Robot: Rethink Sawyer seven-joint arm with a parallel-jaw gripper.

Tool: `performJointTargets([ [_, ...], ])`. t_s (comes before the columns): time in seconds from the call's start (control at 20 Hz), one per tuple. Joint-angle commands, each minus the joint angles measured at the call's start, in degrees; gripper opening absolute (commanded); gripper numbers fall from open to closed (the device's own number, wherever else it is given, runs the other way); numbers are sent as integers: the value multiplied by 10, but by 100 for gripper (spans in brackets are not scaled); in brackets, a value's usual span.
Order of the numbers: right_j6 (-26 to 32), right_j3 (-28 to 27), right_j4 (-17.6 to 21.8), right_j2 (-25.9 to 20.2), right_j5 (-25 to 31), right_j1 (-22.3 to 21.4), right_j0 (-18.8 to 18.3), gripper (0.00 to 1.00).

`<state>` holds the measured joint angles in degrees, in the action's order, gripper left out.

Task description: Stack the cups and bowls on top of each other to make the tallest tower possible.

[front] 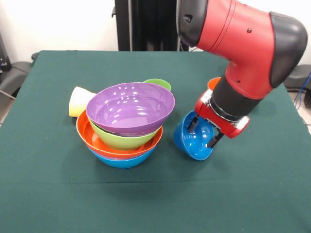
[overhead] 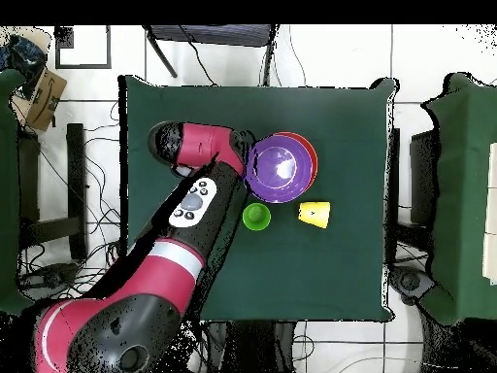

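Blue bowl [front: 193, 139] tilted, fingers open at its rim, beside tower [front: 124, 124].

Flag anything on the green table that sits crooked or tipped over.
The yellow plastic cup lies on its side behind the nested pile of bowls. In that pile the purple plastic bowl on top sits tilted rather than level. The small blue plastic bowl by the hand is tipped, its opening facing sideways.

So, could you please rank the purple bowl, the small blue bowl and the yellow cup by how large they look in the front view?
1. purple bowl, clearly largest.
2. small blue bowl by the hand.
3. yellow cup, on its side, partly hidden and farther back, so unsure.
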<state>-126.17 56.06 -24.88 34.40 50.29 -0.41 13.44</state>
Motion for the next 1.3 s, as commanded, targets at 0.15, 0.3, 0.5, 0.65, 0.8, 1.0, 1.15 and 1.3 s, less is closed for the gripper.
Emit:
performJointTargets([
  [0.15,-124,16,-9,-57,10,-3,11,100],
  [0.3,-126,12,-9,-54,15,-4,12,100],
  [0.5,-125,11,-9,-54,12,-3,10,100],
  [0.65,-120,11,-8,-56,3,1,6,100],
  [0.8,-114,14,-5,-56,-7,5,0,100],
  [1.0,-104,23,1,-56,-17,6,-8,100],
  [1.15,-101,26,4,-53,-15,6,-11,100],
  [1.3,-101,42,9,-45,-3,-10,-6,100],
])
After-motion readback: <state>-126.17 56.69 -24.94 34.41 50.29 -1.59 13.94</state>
